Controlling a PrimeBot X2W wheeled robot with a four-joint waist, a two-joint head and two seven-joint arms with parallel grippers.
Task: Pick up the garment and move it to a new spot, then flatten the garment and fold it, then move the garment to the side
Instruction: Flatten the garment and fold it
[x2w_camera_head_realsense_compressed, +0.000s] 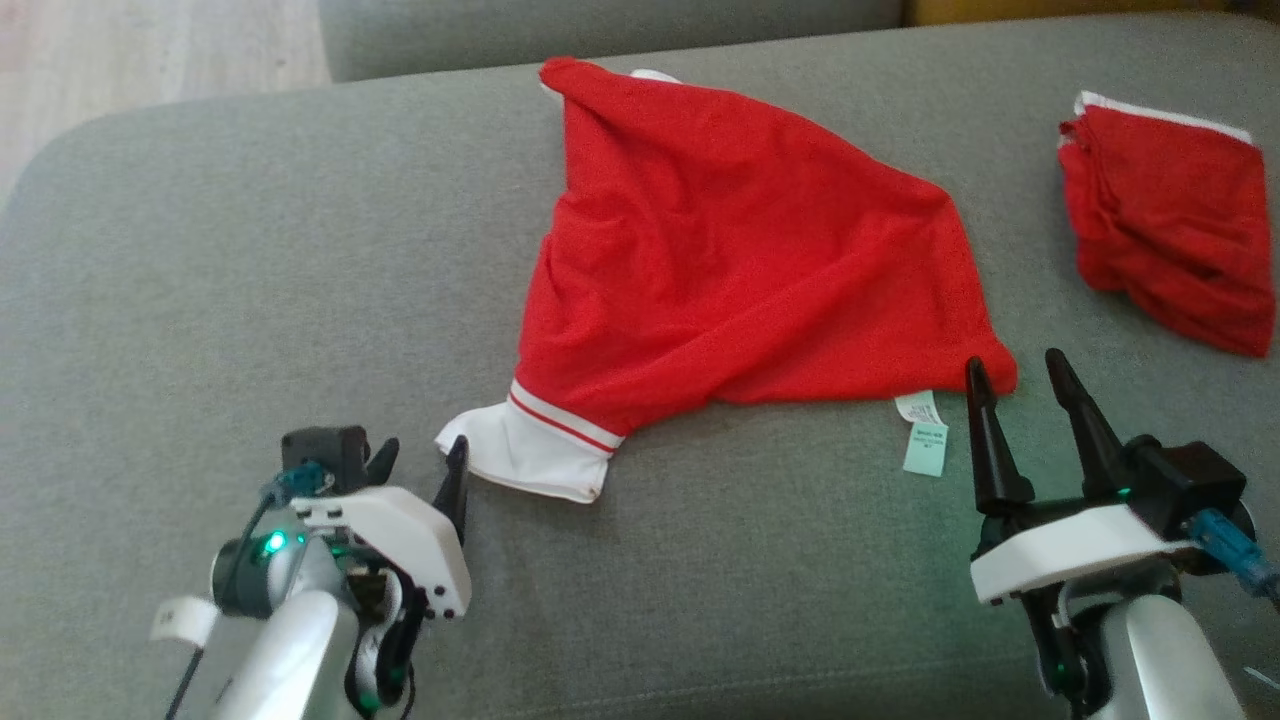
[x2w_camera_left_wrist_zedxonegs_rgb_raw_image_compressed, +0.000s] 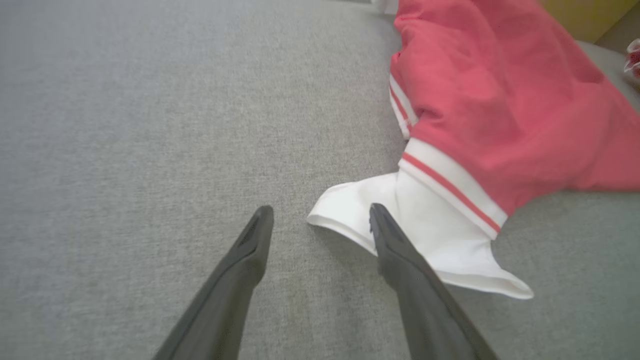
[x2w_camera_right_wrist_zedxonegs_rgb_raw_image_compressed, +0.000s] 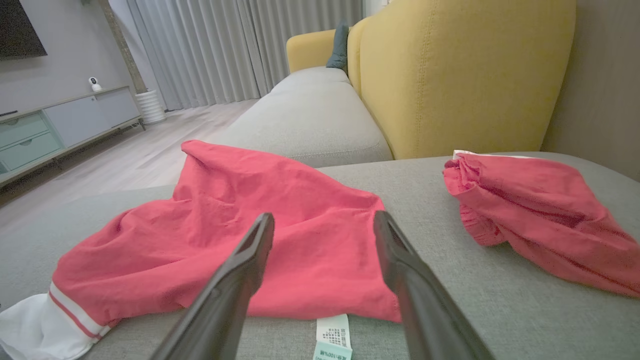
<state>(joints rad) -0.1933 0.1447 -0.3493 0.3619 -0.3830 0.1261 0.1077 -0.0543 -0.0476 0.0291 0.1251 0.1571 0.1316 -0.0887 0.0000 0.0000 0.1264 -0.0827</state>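
The garment (x2w_camera_head_realsense_compressed: 740, 260) is red with a white striped cuff (x2w_camera_head_realsense_compressed: 530, 450) and lies spread and creased on the grey cushion (x2w_camera_head_realsense_compressed: 250, 250). A care label (x2w_camera_head_realsense_compressed: 925, 435) sticks out at its near right corner. My left gripper (x2w_camera_head_realsense_compressed: 422, 455) is open just left of the cuff; in the left wrist view the left gripper (x2w_camera_left_wrist_zedxonegs_rgb_raw_image_compressed: 321, 210) has one finger over the cuff's (x2w_camera_left_wrist_zedxonegs_rgb_raw_image_compressed: 430, 225) edge, and whether it touches I cannot tell. My right gripper (x2w_camera_head_realsense_compressed: 1015, 365) is open at the near right corner. In the right wrist view the right gripper (x2w_camera_right_wrist_zedxonegs_rgb_raw_image_compressed: 324, 216) points at the garment (x2w_camera_right_wrist_zedxonegs_rgb_raw_image_compressed: 200, 225) above the label (x2w_camera_right_wrist_zedxonegs_rgb_raw_image_compressed: 334, 337).
A second red garment (x2w_camera_head_realsense_compressed: 1170, 220) lies bunched at the cushion's far right, also seen as a crumpled red heap (x2w_camera_right_wrist_zedxonegs_rgb_raw_image_compressed: 540, 210). A yellow sofa back (x2w_camera_right_wrist_zedxonegs_rgb_raw_image_compressed: 460, 75) rises behind it. Wooden floor (x2w_camera_head_realsense_compressed: 150, 50) lies beyond the cushion's far left edge.
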